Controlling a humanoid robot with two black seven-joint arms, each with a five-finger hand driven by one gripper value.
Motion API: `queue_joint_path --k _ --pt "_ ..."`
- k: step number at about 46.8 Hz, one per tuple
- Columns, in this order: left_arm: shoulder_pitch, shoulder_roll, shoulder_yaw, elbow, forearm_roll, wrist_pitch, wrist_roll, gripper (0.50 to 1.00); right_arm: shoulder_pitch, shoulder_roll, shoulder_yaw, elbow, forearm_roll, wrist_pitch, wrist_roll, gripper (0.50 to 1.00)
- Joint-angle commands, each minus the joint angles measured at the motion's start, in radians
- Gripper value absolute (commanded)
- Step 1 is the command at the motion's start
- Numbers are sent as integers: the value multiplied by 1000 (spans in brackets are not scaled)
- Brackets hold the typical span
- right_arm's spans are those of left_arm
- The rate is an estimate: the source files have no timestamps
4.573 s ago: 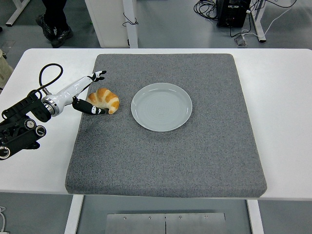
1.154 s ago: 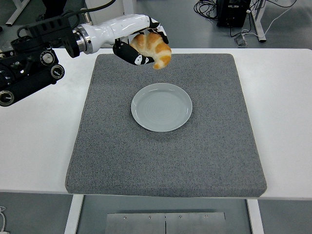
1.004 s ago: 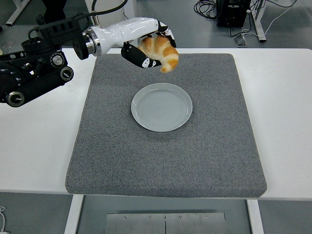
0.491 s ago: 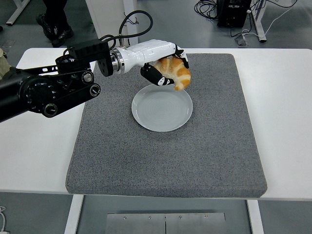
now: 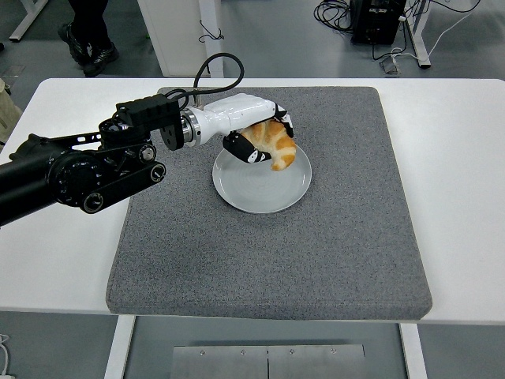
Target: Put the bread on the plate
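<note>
The bread (image 5: 278,146), a golden croissant-shaped roll, is gripped by the left hand (image 5: 256,134), whose white-and-black fingers (image 5: 246,151) are curled around it from above and from the near side. It is held over the upper part of the plate (image 5: 261,185), reaching past the upper rim. Its lower tip still hangs a few centimetres above the plate surface. Much of the bread's upper and left side is hidden by the hand, so only the right and lower portion is seen plainly.

The plate, pale grey-blue and round, is laid near the middle of a grey mat (image 5: 268,260), which is spread over the white table (image 5: 67,260). The plate's upper left rim is covered by the hand and wrist.

The left arm (image 5: 87,170) is extended from the left edge across the table and mat, its shoulder end cut off by the frame. A black cable (image 5: 217,67) is looped above the wrist.

At the top edge, a person's legs and dark shoes (image 5: 91,51) are seen on the floor, cut off above. Cables and a dark box (image 5: 377,20) are partly shown at the upper right.
</note>
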Motion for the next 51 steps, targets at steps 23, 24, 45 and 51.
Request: queue_joint_path --k 23,24,45,51 --pt "63 -59 97 81 -10 76 -11 500 0 0 0 0 0 0 0 1000" --pt "63 -60 97 84 -10 76 -11 500 0 0 0 0 0 0 0 1000" --pt "76 -74 98 121 -15 85 -12 500 0 0 0 0 0 0 0 1000" --pt "79 -74 95 120 -20 86 -6 761 0 0 0 0 0 0 0 1000"
